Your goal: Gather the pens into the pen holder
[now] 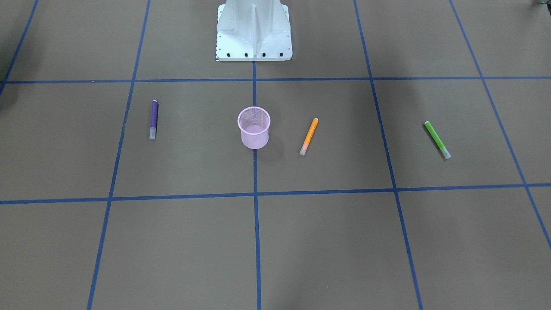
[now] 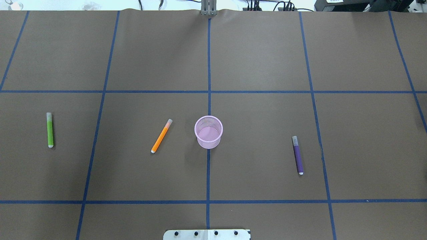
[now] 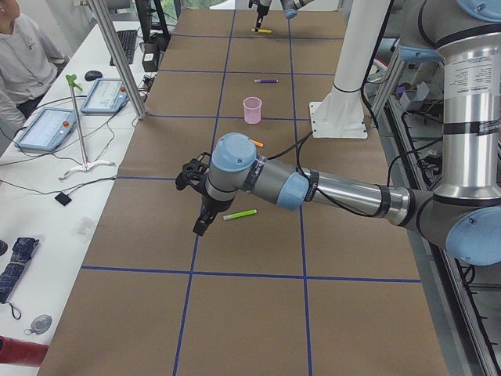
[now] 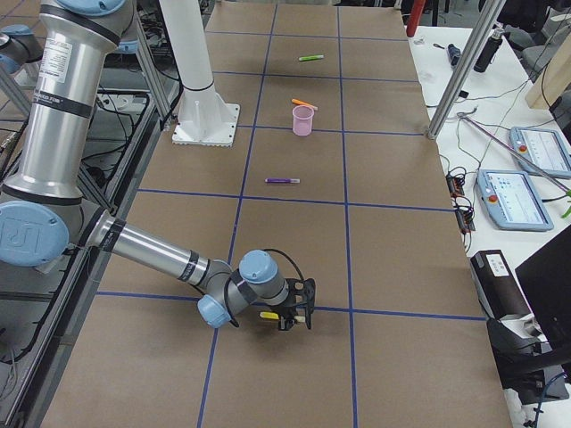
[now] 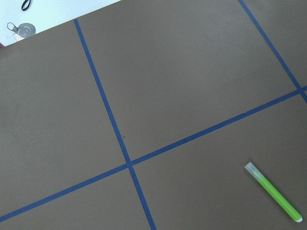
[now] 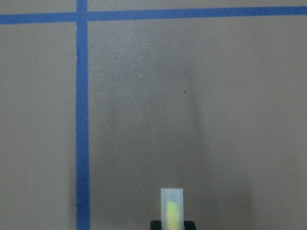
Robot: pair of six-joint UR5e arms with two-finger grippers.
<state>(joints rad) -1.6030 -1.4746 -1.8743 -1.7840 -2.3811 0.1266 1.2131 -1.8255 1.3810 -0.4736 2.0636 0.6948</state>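
Looking down from the overhead camera, I see the pen holder [image 2: 208, 143] standing upright on the centre tape line of the brown tabletop [image 2: 260, 60]. It is a small pink wire-mesh cup, slightly tapered, with a rolled rim. Three pens lie flat around it, none touching it. The orange pen [image 2: 161, 136] is near it on my left, the green pen [image 2: 50, 130] is well apart further left, and the purple pen [image 2: 297, 156] is off to the right. Each is a slim, single-colour stick with a pale translucent cap.

The left gripper [image 3: 202, 225] hangs over the tabletop just beside the green pen; it is wide open. The right gripper [image 4: 299, 318] is down at the far right end of the tabletop, at a yellow pen [image 6: 172, 211] whose pale cap pokes into the bottom of the wrist view — it is clamped on that pen.
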